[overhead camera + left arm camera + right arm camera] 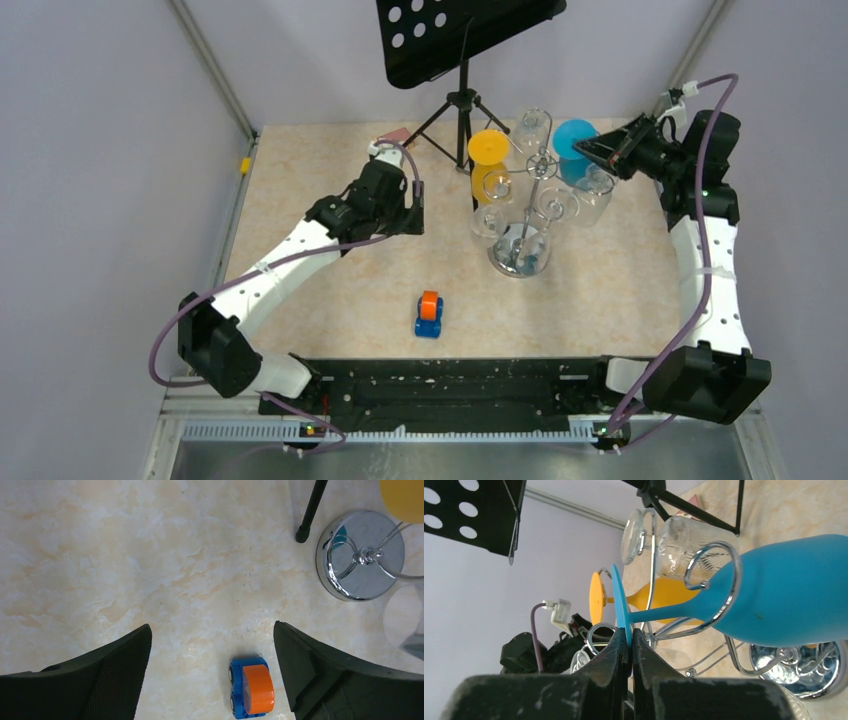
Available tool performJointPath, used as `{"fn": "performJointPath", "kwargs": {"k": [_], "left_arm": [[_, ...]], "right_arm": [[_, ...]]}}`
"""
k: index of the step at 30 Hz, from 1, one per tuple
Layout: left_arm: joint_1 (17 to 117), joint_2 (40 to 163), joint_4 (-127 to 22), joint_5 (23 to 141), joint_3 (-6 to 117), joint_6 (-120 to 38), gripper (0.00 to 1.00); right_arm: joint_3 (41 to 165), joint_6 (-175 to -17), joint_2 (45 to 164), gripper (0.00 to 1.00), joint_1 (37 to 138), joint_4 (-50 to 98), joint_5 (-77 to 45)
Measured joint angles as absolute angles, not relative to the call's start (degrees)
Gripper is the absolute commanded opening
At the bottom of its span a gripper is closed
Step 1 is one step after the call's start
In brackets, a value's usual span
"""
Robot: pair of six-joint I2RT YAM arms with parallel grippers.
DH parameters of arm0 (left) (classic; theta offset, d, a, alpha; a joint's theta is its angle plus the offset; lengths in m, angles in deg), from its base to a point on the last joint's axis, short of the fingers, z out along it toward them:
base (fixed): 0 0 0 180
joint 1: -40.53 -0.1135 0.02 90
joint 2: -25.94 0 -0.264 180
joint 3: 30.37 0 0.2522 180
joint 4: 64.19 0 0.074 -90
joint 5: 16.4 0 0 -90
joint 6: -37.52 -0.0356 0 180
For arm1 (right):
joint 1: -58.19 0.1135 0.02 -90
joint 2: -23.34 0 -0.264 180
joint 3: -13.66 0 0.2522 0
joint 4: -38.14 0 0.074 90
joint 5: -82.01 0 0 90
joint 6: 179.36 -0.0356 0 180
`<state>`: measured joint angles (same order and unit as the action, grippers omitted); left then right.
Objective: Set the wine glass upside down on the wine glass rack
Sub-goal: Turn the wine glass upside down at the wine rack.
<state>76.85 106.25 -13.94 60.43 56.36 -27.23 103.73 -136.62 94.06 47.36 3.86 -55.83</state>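
Nearest, a toy car [429, 315] lies on the table [330, 290] at the rack's 7 o'clock, and at 9 o'clock the left claw [212, 626] hangs released, fingers wide with nothing between them. Farther back, the wine glass rack [350, 580] carries an orange glass [488, 148] at 11 o'clock and clear glasses [533, 125] too see-through to count. At 1 o'clock the right claw [629, 632] is clenched on the foot rim of the blue wine glass [784, 595], foot up, stem inside a wire loop; behind, the music stand [460, 35] is cut off at the top edge.
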Motion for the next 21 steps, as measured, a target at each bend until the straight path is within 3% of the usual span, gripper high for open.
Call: {"fn": "performJointPath", "kwargs": {"k": [21], "left_arm": [[76.8,109.5,-14.1,61.0,60.9,-27.1,0.93]], "right_arm": [[107.1,-133.2,94.6,0.0,45.2,0.0,-48.5]]}}
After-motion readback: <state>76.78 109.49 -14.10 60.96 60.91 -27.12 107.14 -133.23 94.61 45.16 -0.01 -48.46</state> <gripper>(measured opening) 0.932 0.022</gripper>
